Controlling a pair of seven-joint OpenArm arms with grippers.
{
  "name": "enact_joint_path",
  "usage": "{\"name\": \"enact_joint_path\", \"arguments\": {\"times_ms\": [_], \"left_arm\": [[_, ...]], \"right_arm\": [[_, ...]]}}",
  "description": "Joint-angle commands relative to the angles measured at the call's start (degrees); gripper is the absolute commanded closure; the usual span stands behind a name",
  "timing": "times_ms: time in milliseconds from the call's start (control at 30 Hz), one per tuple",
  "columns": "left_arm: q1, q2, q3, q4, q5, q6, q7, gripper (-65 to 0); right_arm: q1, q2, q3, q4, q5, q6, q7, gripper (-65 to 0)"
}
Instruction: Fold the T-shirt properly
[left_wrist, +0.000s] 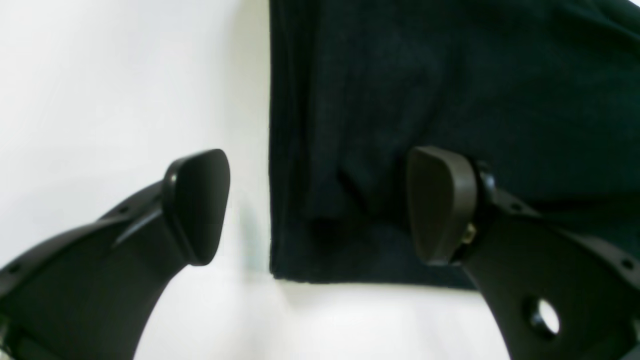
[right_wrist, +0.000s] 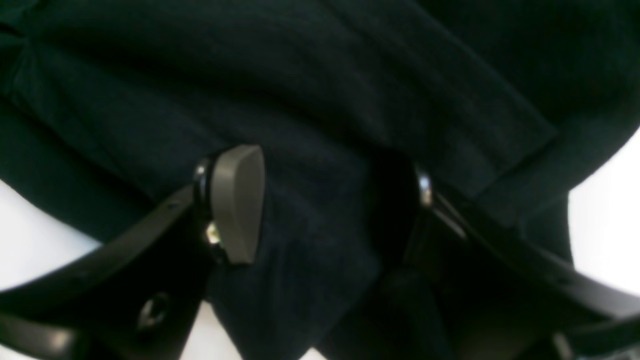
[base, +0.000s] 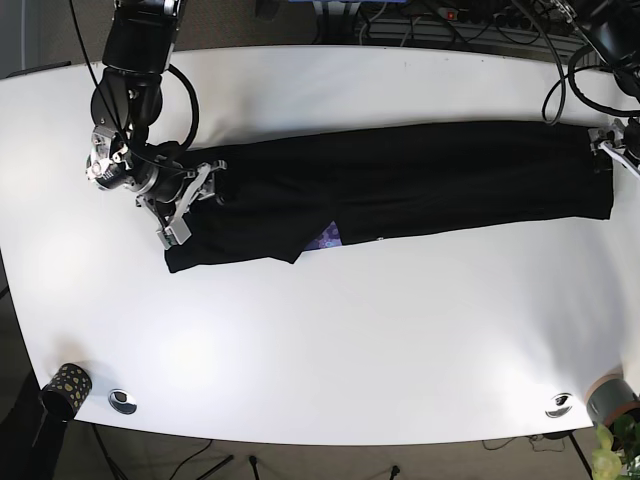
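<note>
On my near side the white desk (base: 330, 350) is bare apart from small items along its near edge. Mid-desk, the black T-shirt (base: 420, 185) lies as one long band running left to right, so I judge the lengthwise folds done and the crosswise folds left. My right pincer (right_wrist: 325, 200) sits at the band's left end, jaws apart with cloth bunched between them. My left pincer (left_wrist: 317, 207) is spread wide, straddling the right end's edge.
</note>
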Motion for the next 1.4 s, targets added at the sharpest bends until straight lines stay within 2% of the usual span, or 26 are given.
{"name": "enact_joint_path", "arguments": {"times_ms": [0, 167, 333, 433, 700, 1300, 1367], "left_arm": [[-0.1, -1.9, -0.3, 4.7, -1.9, -0.1, -1.0, -51.8], [0.0, -1.9, -0.8, 5.8, -2.1, -0.1, -1.0, -51.8], [0.3, -1.9, -7.8, 6.5, -6.4, -0.1, 0.4, -51.8], [-0.2, -3.3, -9.2, 6.2, -6.5, -0.1, 1.7, -51.8], [-0.2, -4.0, -6.6, -2.8, -6.5, -0.1, -1.8, -51.8], [-0.3, -3.4, 2.2, -8.1, -6.7, -0.1, -2.1, -51.5], [-0.9, -3.4, 2.4, -9.6, -6.7, -0.1, -2.1, -48.6]], "right_arm": [[0.9, 0.5, 0.3, 1.1, 0.5, 0.08, 0.1, -35.0], [0.9, 0.5, 0.3, 1.1, 0.4, 0.08, 0.1, -35.0], [0.9, 0.4, 0.3, 0.7, 0.4, 0.08, 0.1, -35.0], [0.6, 0.4, 0.3, 0.7, 0.3, 0.08, 0.2, -35.0], [0.0, 0.4, 0.3, 0.7, 0.3, 0.08, 0.4, -35.0], [-0.1, 0.4, 0.3, 1.0, 0.4, 0.08, 0.5, -35.0], [-0.1, 0.4, 0.4, 1.0, 0.5, 0.08, 0.5, -35.0]]}}
